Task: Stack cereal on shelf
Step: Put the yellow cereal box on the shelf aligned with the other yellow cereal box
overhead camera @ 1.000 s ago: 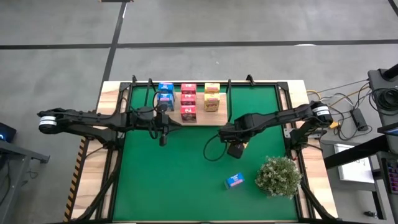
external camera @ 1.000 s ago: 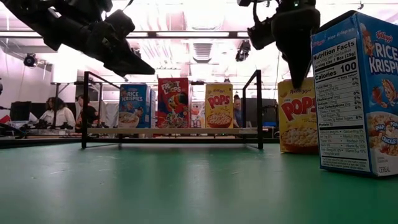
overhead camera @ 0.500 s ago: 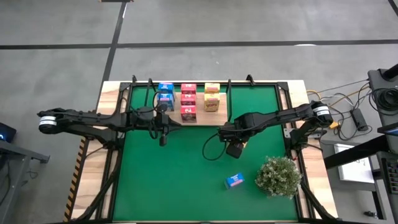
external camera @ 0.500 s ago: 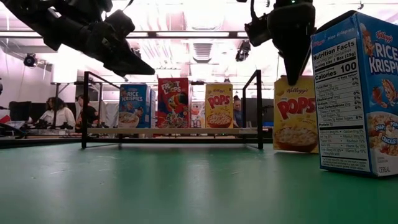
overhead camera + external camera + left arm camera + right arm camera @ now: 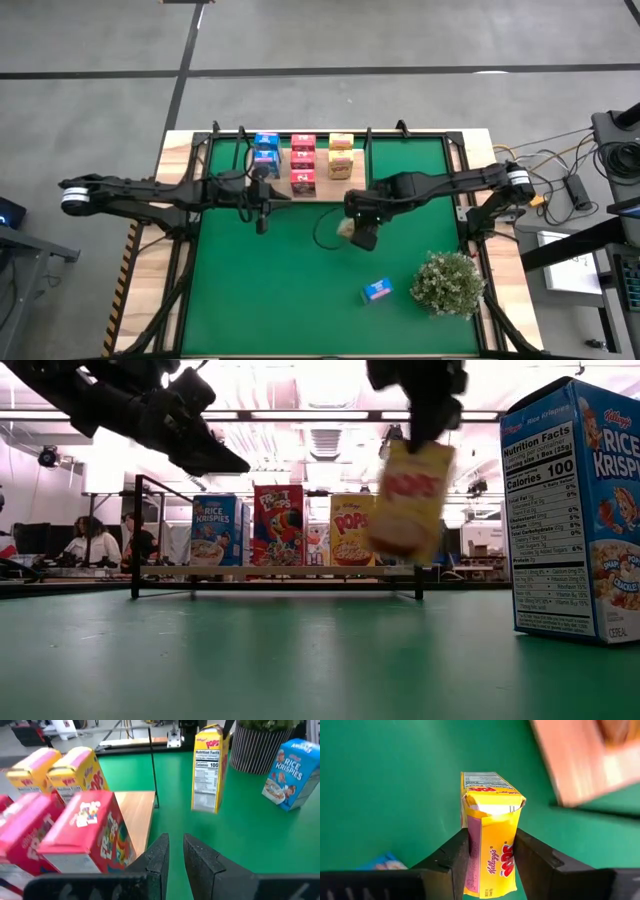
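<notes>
Yellow printed cereal carton [image 5: 491, 845]: clamped between the right gripper [image 5: 358, 226] jaws, lifted clear of the green-matted bench [image 5: 280, 290], mid-bench.
Light-wood shelf [image 5: 345, 191]: at the far edge, cartons stacked.
Left gripper [image 5: 261, 214]: jaws shut, empty, beside shelf.
Risk: hanging carton may swing and topple stacked cartons.

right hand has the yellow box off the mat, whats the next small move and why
Probably carry the yellow box on toward the shelf. The right hand grips it by its sides, it hangs tilted clear of the green mat, and the shelf's yellow column holds two boxes against three red ones.
</notes>
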`<state>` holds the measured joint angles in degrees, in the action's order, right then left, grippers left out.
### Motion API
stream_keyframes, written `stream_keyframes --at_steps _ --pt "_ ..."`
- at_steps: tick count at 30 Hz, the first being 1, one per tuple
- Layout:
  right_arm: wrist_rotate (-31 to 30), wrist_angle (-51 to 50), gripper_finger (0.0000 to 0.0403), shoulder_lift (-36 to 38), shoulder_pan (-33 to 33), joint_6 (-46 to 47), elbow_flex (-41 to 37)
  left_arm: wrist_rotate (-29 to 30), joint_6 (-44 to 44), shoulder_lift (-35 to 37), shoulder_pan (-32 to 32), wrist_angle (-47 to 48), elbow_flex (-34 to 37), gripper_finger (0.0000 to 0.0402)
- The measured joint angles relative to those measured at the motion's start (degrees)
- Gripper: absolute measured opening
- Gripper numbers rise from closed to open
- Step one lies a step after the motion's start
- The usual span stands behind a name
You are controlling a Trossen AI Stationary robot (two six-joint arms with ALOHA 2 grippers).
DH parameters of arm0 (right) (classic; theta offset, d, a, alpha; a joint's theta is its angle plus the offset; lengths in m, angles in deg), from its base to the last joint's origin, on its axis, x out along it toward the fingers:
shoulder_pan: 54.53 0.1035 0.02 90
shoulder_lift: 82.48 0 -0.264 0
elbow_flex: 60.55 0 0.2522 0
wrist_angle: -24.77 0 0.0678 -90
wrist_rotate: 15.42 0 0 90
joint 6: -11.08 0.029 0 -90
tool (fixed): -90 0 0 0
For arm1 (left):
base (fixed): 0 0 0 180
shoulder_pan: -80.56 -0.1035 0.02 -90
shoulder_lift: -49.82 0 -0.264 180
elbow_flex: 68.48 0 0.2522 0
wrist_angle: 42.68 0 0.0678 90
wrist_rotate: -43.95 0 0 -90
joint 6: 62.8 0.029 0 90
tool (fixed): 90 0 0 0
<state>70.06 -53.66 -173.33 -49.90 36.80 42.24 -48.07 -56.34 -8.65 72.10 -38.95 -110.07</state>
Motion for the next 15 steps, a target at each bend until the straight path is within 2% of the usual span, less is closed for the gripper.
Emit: stream_keyframes --at_steps 15 --pt "-0.22 3.52 0.0121 -0.24 -10.34 -19.73 10.24 0.0 1.02 1.03 0.0 0.53 -0.6 0.004"
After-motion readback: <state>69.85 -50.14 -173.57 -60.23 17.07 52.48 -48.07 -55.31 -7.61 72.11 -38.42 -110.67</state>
